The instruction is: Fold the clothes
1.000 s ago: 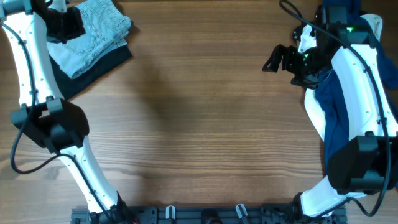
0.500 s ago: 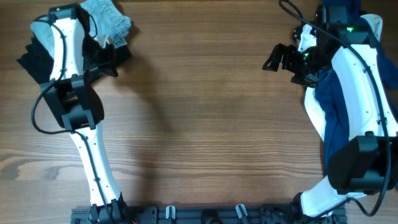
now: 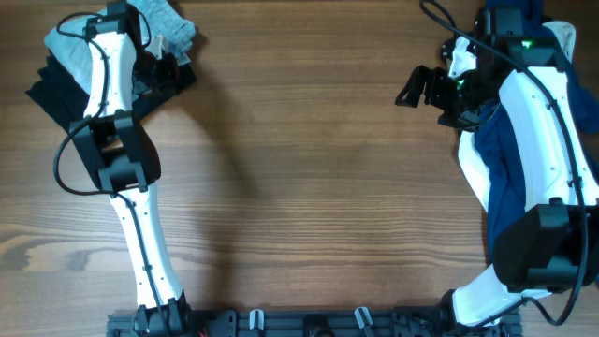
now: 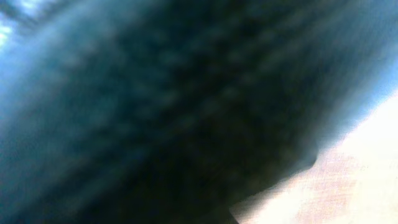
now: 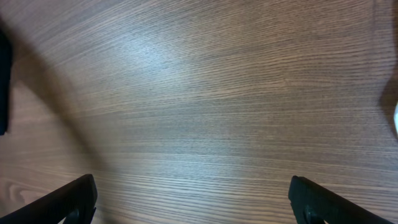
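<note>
A folded pile of clothes lies at the table's far left corner: light-blue denim jeans [image 3: 170, 26] on top of a black garment [image 3: 49, 89]. My left arm reaches over this pile, and the left gripper [image 3: 161, 71] sits low at the pile's right edge. The left wrist view shows only blurred dark fabric [image 4: 155, 112] very close and a strip of table; its fingers cannot be made out. My right gripper [image 3: 418, 89] is open and empty above bare wood [image 5: 193, 199]. A navy garment [image 3: 496, 173] with white cloth lies under the right arm at the right edge.
The wooden table [image 3: 318, 187] stretches between the two arms. The arm bases and a black rail [image 3: 309, 323] run along the front edge.
My left arm has swung from the far left edge inward and now lies across the folded pile, the gripper down at its right side. The right arm has not moved.
</note>
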Robot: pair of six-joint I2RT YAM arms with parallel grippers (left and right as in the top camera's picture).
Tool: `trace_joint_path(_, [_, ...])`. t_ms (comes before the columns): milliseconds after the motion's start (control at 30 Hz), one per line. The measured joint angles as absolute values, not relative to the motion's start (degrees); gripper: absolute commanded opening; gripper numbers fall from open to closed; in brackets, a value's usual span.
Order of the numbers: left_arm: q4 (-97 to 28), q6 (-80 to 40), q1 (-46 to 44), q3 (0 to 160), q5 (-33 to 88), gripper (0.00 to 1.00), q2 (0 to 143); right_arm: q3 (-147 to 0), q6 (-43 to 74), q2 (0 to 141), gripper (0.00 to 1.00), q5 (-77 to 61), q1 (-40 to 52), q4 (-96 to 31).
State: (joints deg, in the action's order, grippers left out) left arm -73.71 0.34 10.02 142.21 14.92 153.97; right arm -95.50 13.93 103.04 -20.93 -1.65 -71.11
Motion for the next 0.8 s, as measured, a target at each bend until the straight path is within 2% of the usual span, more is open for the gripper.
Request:
trace_joint_path(267, [-59.8, -17.6, 12.1, 141.9, 10.2, 0.04, 154.2, -95.5, 14.0, 103.0, 1.0, -20.9, -1.7, -71.4])
trace_joint_path(400, [-52.9, -26.9, 18.2, 141.6, 10.6, 0.06, 154.8, -95.5, 14.0, 103.0, 1.0, -20.9, -1.7, -71.6])
trace_joint_path(500, [-46.4, -31.5, 22.7, 141.1, 14.3, 0.11, 155.3, -95.5, 14.0, 103.0, 1.0, -20.9, -1.7, -71.8])
trace_joint_path(600, [-45.1, -33.0, 23.6, 141.0, 17.3, 0.04, 155.6, -95.5, 14.0, 103.0, 1.0, -20.9, -1.7, -72.0])
trace_joint_path(800, [-49.7, -33.6, 23.3, 141.0, 18.9, 0.04, 155.6, -95.5, 14.0, 103.0, 1.0, -20.9, -1.7, -71.8])
